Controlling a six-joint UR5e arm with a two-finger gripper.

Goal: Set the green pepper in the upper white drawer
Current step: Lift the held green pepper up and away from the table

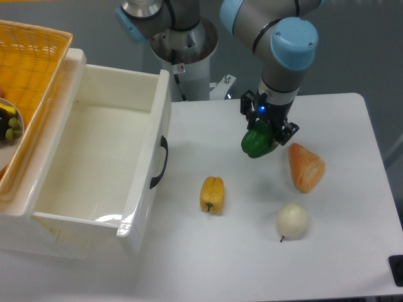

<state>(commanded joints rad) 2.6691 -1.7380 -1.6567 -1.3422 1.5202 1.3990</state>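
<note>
- The green pepper [257, 143], glossy, dark and lobed, hung in the clenched grasp of the gripper [267, 131] above the white table [352, 251], its lower half showing below the black fingers.
- A blue light glowed on the gripper's body, just above the pepper.
- The upper white drawer [94, 170] stood pulled open at the table's left, its deep interior bare and its curved black handle [160, 162] facing the pepper across a stretch of open tabletop.
- An orange woven basket [31, 69] rested on the drawer unit's upper left edge, overhanging the cavity's left rim; a metal bowl with small dark and green fruit [9, 123] showed at the frame's left edge.
- A yellow pepper [212, 194] lay between the handle and the gripper, lower on the table and apart from both.
- An orange croissant-like pastry [306, 167] sat just right of the green pepper, with a pale round onion-like item [293, 221] below it.
- The drawer's right wall marked the nearest edge to the left.
</note>
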